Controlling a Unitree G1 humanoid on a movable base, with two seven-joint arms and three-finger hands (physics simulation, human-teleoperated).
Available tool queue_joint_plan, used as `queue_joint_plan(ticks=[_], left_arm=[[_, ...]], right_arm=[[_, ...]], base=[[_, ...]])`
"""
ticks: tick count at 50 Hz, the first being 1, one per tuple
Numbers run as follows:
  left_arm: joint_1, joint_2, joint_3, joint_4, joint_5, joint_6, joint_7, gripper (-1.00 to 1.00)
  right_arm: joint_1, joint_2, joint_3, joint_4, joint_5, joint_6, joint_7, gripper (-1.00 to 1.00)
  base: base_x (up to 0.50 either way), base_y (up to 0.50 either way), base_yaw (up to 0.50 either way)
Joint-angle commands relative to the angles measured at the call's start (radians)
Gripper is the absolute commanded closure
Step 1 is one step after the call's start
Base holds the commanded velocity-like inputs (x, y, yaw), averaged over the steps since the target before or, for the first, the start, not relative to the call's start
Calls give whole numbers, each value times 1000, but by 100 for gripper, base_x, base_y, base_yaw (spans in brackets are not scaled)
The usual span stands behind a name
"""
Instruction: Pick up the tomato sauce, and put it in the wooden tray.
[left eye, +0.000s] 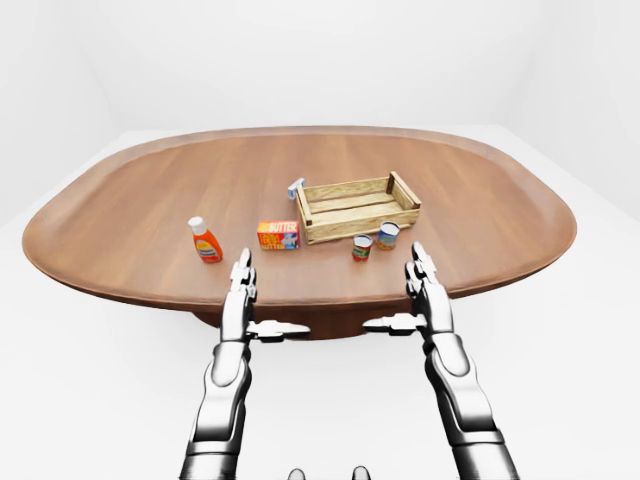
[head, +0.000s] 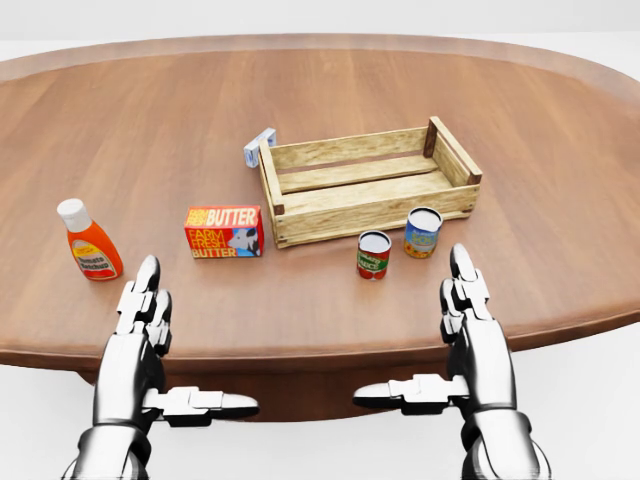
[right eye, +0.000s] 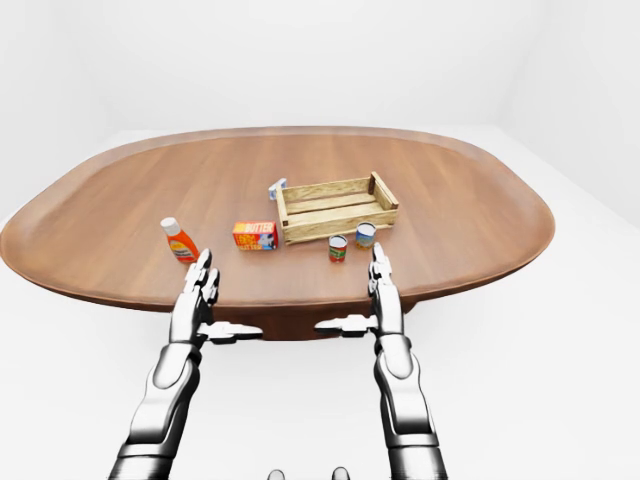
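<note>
Nearest, both hands hang over the tabletop's near edge in the head view, holding nothing. The left hand (head: 150, 340) and the right hand (head: 470, 335) each point their fingers straight up the picture, pressed side by side, with the thumb stuck out sideways toward the other hand; bare table edge lies between the thumbs. Their forearms are cut off by the bottom of every view.

Just beyond the right hand's fingertips stands the tomato sauce (head: 373, 254), a small red-labelled can, upright and apart from a blue-labelled can (head: 422, 232) beside it. Both cans sit close against the near wall of the wooden tray (head: 370, 213), which is empty.

Left of the tray lies a butter box (head: 224, 232), and nearer the left edge an orange bottle (head: 89, 241); its label reads tomato ketchup. A small white-and-blue thing (head: 259, 148) is in plain view beside the tray's far left corner. Beyond the tray the oval table (left eye: 200, 170) runs on bare to its far edge.
</note>
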Motion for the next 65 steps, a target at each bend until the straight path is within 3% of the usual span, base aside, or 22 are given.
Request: queue_joint_plan(ticks=[1, 2, 6, 8, 10, 15, 34, 65], left_arm=[[-165, 37, 35, 343, 15, -63, -26, -100], [-168, 42, 34, 361, 33, -63, -15, -100], [-132, 49, 33, 309, 70, -63, -6, -100], [-139, 48, 37, 320, 73, -63, -3, -100], [-139, 49, 31, 329, 103, -63, 11, -100], [-131, 43, 23, 311, 134, -63, 19, -100], [-86, 33, 22, 224, 104, -63, -12, -100], [-88, 33, 22, 229, 106, -63, -9, -100]], right_arm=[[-165, -31, -34, 213, -13, 51, -46, -100], [-153, -32, -19, 196, -32, 34, -40, -100], [-123, -27, 2, 165, -115, 27, -59, -100], [-103, -22, -1, 123, -69, 35, 6, -100], [-94, -24, 2, 95, -70, 65, 28, -100], [-99, -25, -10, 95, -68, 75, 38, -100], [-68, -22, -3, 64, -87, 75, 56, -100], [-69, -22, 4, 78, -113, 75, 58, -100]], base=[[0, 0, 0], [0, 0, 0], [0, 0, 0], [0, 0, 0], [45, 0, 0], [50, 0, 0], [50, 0, 0], [50, 0, 0]])
